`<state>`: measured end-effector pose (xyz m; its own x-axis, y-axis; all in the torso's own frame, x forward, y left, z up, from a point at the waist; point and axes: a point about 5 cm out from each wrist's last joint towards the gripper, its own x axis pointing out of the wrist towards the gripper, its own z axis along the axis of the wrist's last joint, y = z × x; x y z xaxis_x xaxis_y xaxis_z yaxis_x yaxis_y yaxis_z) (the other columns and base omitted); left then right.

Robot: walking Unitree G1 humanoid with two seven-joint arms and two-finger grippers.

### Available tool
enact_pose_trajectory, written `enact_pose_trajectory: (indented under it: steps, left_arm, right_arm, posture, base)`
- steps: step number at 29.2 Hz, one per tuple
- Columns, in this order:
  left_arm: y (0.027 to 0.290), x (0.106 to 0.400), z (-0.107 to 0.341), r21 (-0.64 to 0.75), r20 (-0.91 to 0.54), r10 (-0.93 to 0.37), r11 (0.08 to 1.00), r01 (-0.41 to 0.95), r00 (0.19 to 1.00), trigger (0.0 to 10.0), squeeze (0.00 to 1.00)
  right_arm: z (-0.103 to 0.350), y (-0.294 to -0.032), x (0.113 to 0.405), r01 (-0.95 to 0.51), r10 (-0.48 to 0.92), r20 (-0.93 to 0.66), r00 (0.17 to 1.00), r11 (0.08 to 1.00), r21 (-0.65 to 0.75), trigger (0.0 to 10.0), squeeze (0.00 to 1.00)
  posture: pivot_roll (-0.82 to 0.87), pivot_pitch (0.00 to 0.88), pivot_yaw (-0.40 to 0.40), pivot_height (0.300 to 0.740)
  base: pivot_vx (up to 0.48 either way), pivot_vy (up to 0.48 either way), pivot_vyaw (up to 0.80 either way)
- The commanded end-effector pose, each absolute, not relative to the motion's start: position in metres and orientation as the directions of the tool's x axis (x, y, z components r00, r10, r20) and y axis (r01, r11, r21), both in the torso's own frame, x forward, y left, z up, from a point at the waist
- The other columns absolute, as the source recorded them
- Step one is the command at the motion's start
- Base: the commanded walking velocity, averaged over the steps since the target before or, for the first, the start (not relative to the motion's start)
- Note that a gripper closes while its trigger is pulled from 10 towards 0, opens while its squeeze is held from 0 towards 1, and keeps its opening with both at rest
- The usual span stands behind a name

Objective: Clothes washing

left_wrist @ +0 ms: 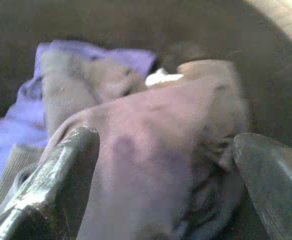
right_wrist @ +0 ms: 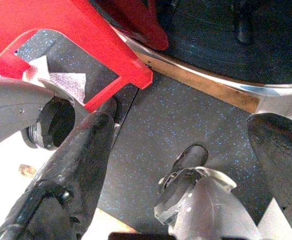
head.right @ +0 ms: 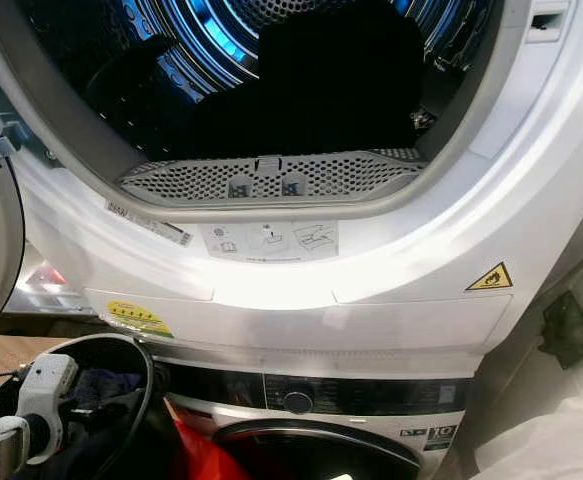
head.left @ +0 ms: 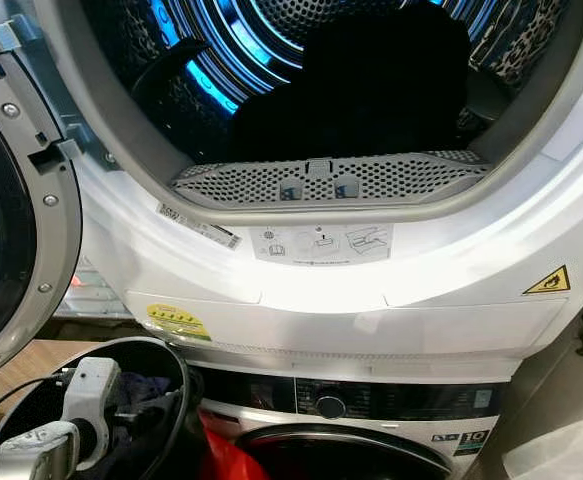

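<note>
While the left gripper sits low in a dark round basket, its two black fingers stand apart on either side of a bunched grey-mauve garment, nothing clamped; whether the pads touch the cloth, cannot tell. Beside that garment lies a lilac cloth and a small white scrap. In the eye views the left arm's white wrist reaches into the basket at lower left, dark clothes under it. Right gripper hangs idle, fingers spread, over dark speckled floor, near a red plastic piece and the robot's foot. Ahead: upper dryer with its door swung open to the left, drum lit blue, a black heap of laundry inside behind the perforated lint filter. Yellow warning sticker on the right front. Below it the washer's control panel with knob; something red just beside the basket
</note>
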<state>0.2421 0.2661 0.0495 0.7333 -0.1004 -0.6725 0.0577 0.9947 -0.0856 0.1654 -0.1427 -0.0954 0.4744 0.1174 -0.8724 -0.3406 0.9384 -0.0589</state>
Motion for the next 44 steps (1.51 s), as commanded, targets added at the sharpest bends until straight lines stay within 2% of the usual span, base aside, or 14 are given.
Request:
enact_pose_trajectory:
  steps: [1, 3, 4, 5, 9, 17, 22, 28, 29, 30, 34, 42, 43, 44]
  left_arm:
    - [0.277, 0.241, 0.046, -0.062, -0.683, -0.042, 0.998, -0.001, 0.729, 10.0, 0.00]
    - [0.282, 0.243, 0.041, -0.044, -0.685, -0.016, 0.999, -0.019, 0.729, 10.0, 0.00]
    - [0.286, 0.245, 0.038, -0.026, -0.684, 0.008, 0.999, -0.036, 0.729, 10.0, 0.09]
    - [0.287, 0.246, 0.038, -0.032, -0.684, 0.011, 0.998, -0.045, 0.729, 10.0, 1.00]
    - [0.292, 0.250, 0.033, -0.054, -0.687, 0.022, 0.995, -0.081, 0.726, 10.0, 1.00]
    - [0.280, 0.257, 0.024, -0.179, -0.672, -0.166, 0.982, 0.059, 0.722, 10.0, 1.00]
    - [0.284, 0.257, 0.017, -0.152, -0.705, -0.125, 0.988, 0.024, 0.698, 10.0, 1.00]
    - [0.294, 0.257, 0.011, -0.069, -0.715, 0.029, 0.991, -0.113, 0.699, 10.0, 1.00]
    - [0.293, 0.258, 0.010, -0.073, -0.710, 0.034, 0.990, -0.122, 0.703, 10.0, 0.67]
    - [0.292, 0.258, 0.009, -0.076, -0.707, 0.036, 0.989, -0.127, 0.706, 10.0, 0.00]
    - [0.284, 0.257, -0.003, -0.104, -0.721, 0.067, 0.974, -0.202, 0.690, 10.0, 0.00]
    - [0.266, 0.264, -0.010, -0.133, -0.733, 0.064, 0.963, -0.235, 0.678, 10.0, 0.00]
    - [0.265, 0.267, -0.009, -0.135, -0.730, 0.069, 0.961, -0.243, 0.680, 4.1, 0.00]
    - [0.265, 0.267, -0.008, -0.137, -0.729, 0.072, 0.959, -0.247, 0.680, 4.1, 0.00]
  right_arm:
    - [-0.096, -0.140, 0.165, -0.353, 0.126, -0.874, 0.469, 0.934, -0.054, 10.0, 0.00]
    - [-0.096, -0.143, 0.164, -0.354, 0.122, -0.875, 0.468, 0.933, -0.060, 10.0, 0.00]
    - [-0.096, -0.144, 0.164, -0.355, 0.119, -0.876, 0.467, 0.933, -0.063, 10.0, 0.00]
    - [-0.096, -0.145, 0.164, -0.358, 0.118, -0.877, 0.466, 0.932, -0.065, 10.0, 0.00]
    - [-0.096, -0.149, 0.164, -0.360, 0.112, -0.877, 0.467, 0.930, -0.073, 10.0, 0.00]
    - [-0.095, -0.156, 0.164, -0.377, 0.106, -0.878, 0.467, 0.922, -0.090, 10.0, 0.00]
    - [-0.095, -0.160, 0.163, -0.389, 0.102, -0.879, 0.466, 0.916, -0.100, 10.0, 0.00]
    - [-0.096, -0.166, 0.160, -0.410, 0.099, -0.884, 0.457, 0.905, -0.111, 10.0, 0.00]
    - [-0.096, -0.166, 0.160, -0.413, 0.099, -0.885, 0.456, 0.904, -0.112, 10.0, 0.00]
    - [-0.096, -0.167, 0.160, -0.418, 0.098, -0.885, 0.454, 0.901, -0.115, 10.0, 0.00]
    - [-0.096, -0.170, 0.160, -0.439, 0.098, -0.886, 0.454, 0.890, -0.127, 10.0, 0.00]
    - [-0.095, -0.167, 0.164, -0.436, 0.102, -0.880, 0.465, 0.891, -0.127, 10.0, 0.00]
    - [-0.094, -0.166, 0.164, -0.434, 0.103, -0.879, 0.466, 0.892, -0.126, 10.0, 0.00]
    - [-0.094, -0.166, 0.164, -0.434, 0.103, -0.879, 0.466, 0.892, -0.125, 10.0, 0.00]
  posture:
    - [0.11, 0.000, 0.129, 0.740]
    - [0.11, 0.000, 0.119, 0.740]
    - [0.11, 0.000, 0.119, 0.740]
    - [0.11, 0.000, 0.109, 0.740]
    - [0.10, 0.000, 0.095, 0.740]
    - [0.09, 0.000, 0.060, 0.740]
    - [0.08, 0.000, 0.043, 0.740]
    - [0.10, 0.000, 0.016, 0.740]
    - [0.10, 0.000, 0.014, 0.740]
    - [0.10, 0.000, 0.011, 0.740]
    - [0.10, 0.000, 0.006, 0.740]
    - [0.08, 0.000, 0.010, 0.740]
    - [0.08, 0.000, 0.017, 0.740]
    - [0.08, 0.000, 0.017, 0.740]
  base:
    - [0.000, 0.000, 0.00]
    - [0.000, 0.000, 0.00]
    - [0.000, 0.000, 0.00]
    - [0.000, 0.000, 0.00]
    - [0.000, 0.000, 0.00]
    - [0.000, 0.000, 0.00]
    - [0.000, 0.000, 0.00]
    - [0.000, 0.000, 0.00]
    - [0.000, 0.000, 0.00]
    - [0.000, 0.000, 0.00]
    - [0.000, 0.000, 0.00]
    - [0.000, 0.000, 0.00]
    - [0.000, 0.000, 0.00]
    - [0.000, 0.000, 0.00]
